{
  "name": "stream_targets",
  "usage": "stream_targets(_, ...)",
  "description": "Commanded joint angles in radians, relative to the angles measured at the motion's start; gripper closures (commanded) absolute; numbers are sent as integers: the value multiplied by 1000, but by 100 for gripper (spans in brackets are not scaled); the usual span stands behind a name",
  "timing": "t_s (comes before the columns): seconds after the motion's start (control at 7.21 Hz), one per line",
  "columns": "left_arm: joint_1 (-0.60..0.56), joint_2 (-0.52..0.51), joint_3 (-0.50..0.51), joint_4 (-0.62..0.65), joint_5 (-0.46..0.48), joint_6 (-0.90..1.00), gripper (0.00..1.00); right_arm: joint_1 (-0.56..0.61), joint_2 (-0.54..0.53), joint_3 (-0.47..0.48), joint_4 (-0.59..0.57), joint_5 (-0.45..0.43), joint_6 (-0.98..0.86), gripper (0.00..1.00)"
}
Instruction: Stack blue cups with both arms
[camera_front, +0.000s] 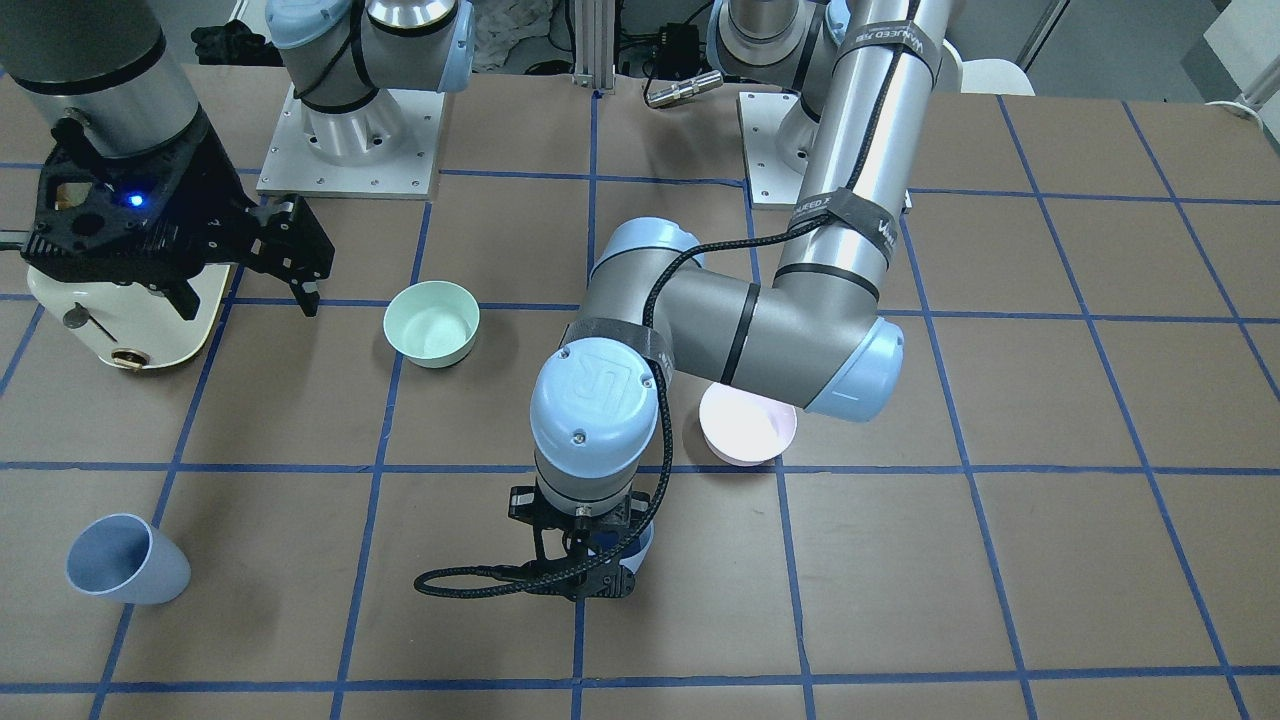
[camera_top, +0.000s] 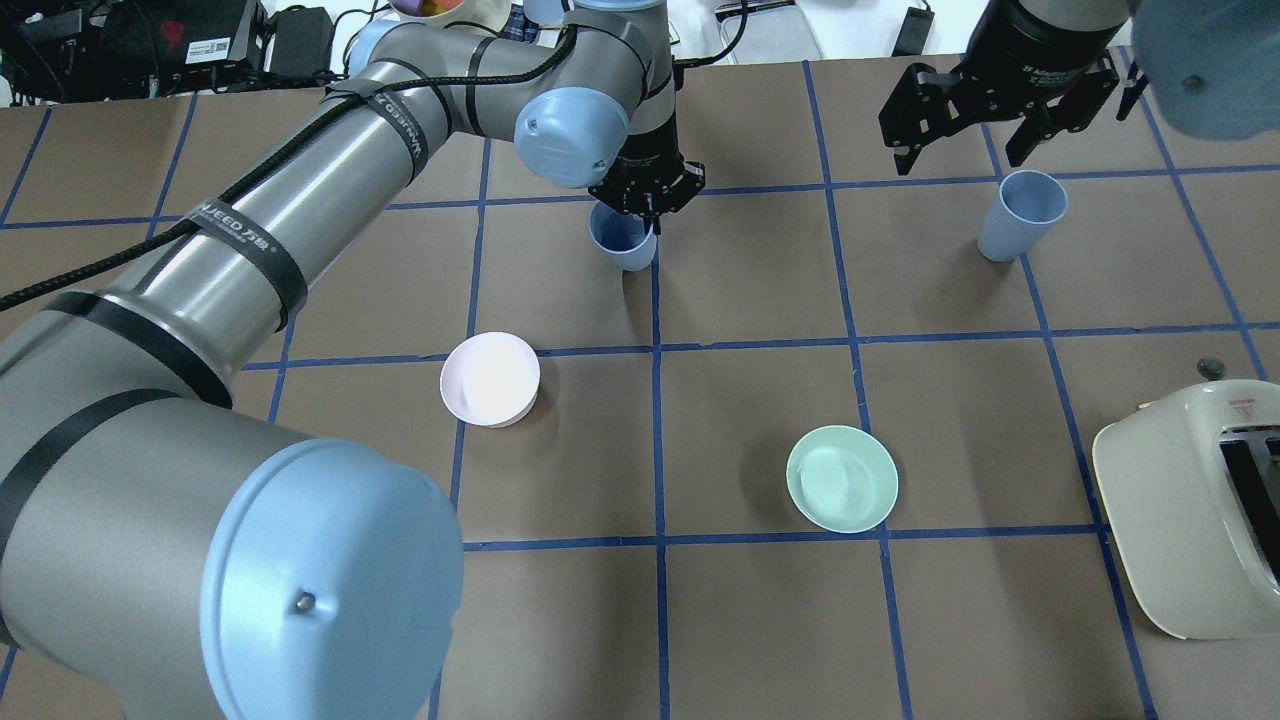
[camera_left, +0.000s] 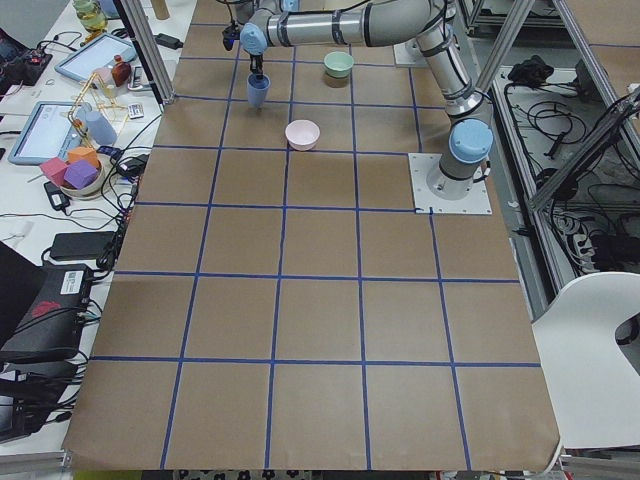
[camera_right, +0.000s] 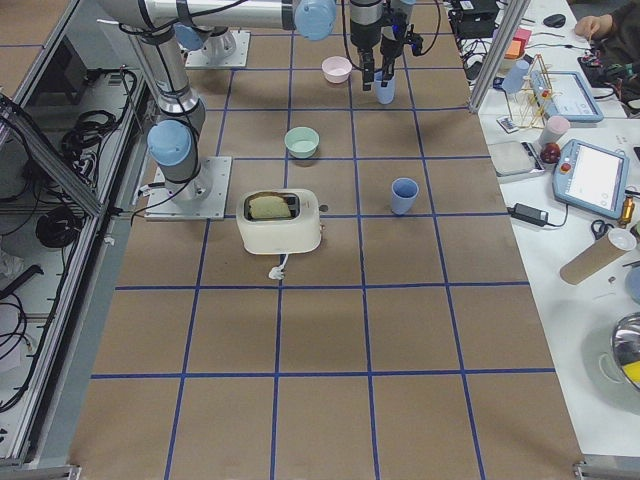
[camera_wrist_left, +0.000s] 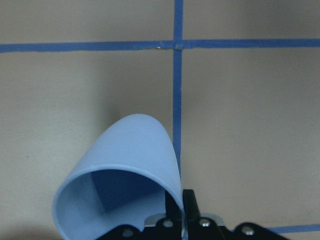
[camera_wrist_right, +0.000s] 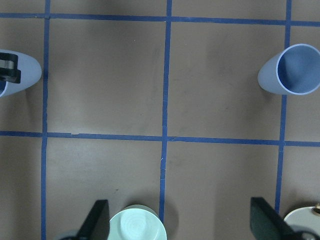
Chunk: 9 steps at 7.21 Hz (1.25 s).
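One blue cup (camera_top: 622, 240) hangs upright under my left gripper (camera_top: 645, 205), which is shut on its rim; the left wrist view shows a finger (camera_wrist_left: 188, 207) clamped on the cup's wall (camera_wrist_left: 125, 165). In the front view the gripper (camera_front: 590, 565) hides most of this cup (camera_front: 638, 548). The cup hangs above the table. The second blue cup (camera_top: 1020, 215) stands upright and free at the far right, also seen in the front view (camera_front: 125, 572). My right gripper (camera_top: 960, 150) hovers open and empty just beyond it, and the right wrist view shows this cup (camera_wrist_right: 290, 70) at upper right.
A pale pink bowl (camera_top: 490, 380) sits in the left middle and a mint-green bowl (camera_top: 842, 478) in the right middle. A cream toaster (camera_top: 1190, 505) stands at the right edge near the robot. Blue tape lines grid the brown table.
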Motion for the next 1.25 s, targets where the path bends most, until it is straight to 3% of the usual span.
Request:
stream_targets(0.0, -12, -9, -1, 0, -28, 4, 100, 1, 0, 0, 0, -1, 1, 0)
stream_targets(0.14, -17, -11, -1, 0, -26, 3, 100, 1, 0, 2, 0, 0, 0, 0)
stream_targets(0.28, -17, -9, -1, 6, -22, 4, 1, 1, 0, 3, 0, -1, 1, 0)
stream_targets(0.83, 9, 41, 17, 0, -20, 10, 0, -31, 20, -35, -3, 13, -17, 0)
stream_targets(1.11, 89, 131, -2, -87, -28, 248, 0, -89, 64, -86, 11, 13, -20, 0)
